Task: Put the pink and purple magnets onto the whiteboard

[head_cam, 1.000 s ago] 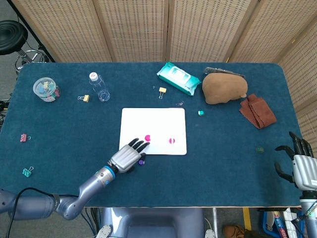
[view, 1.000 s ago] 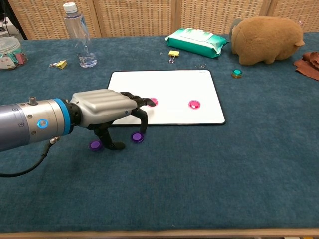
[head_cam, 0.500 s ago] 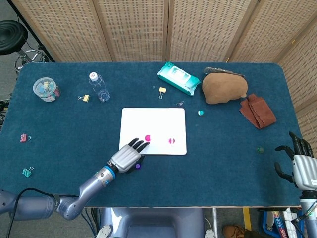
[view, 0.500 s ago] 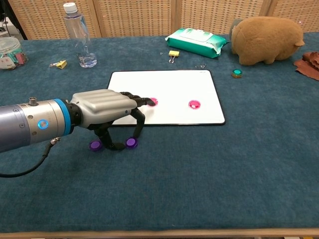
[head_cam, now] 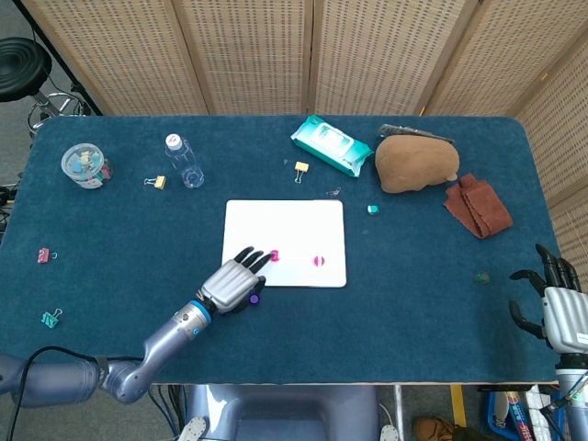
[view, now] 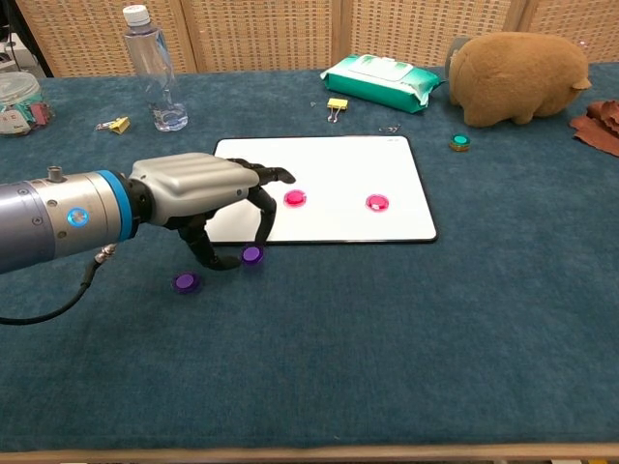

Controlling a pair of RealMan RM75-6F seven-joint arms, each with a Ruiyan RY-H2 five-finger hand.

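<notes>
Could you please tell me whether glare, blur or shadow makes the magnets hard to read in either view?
Chest view: sharp, even light; the whiteboard shows no glare, pink magnets crisp, purple magnet at the left hand clear. Head view: magnets tiny, and the left hand partly covers the purple one.

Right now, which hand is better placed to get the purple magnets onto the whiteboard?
Left. The left hand already pinches one purple magnet beside the whiteboard; the right hand is held over the table's right edge.
</notes>
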